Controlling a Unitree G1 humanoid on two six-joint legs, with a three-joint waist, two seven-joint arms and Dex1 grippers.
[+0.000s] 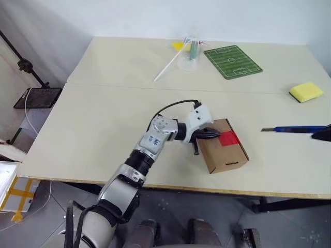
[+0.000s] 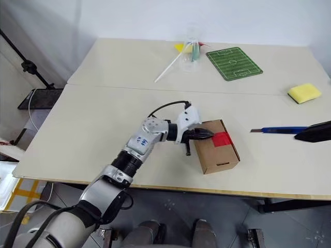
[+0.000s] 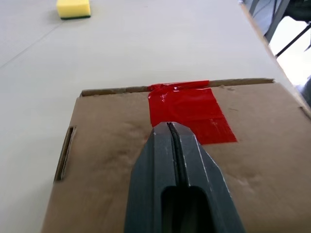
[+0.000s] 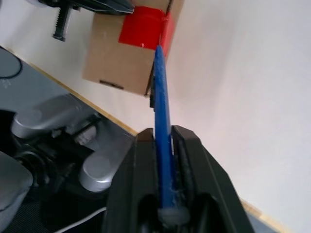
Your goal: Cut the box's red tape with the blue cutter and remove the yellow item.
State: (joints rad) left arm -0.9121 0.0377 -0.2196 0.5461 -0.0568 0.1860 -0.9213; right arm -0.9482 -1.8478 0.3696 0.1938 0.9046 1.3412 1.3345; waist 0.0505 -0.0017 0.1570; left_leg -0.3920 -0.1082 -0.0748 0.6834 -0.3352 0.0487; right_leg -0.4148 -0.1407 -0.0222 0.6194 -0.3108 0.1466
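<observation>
The box looks light and easily shoved, so the closed left gripper pins its top. The right gripper clamps the slim blue cutter at the tail.

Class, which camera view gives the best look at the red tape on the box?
The left wrist view: the red tape lies close up, folding over the box edge, just beyond the shut left gripper. Both eye views show a small red patch; the right wrist view shows it beyond the blue cutter.
</observation>
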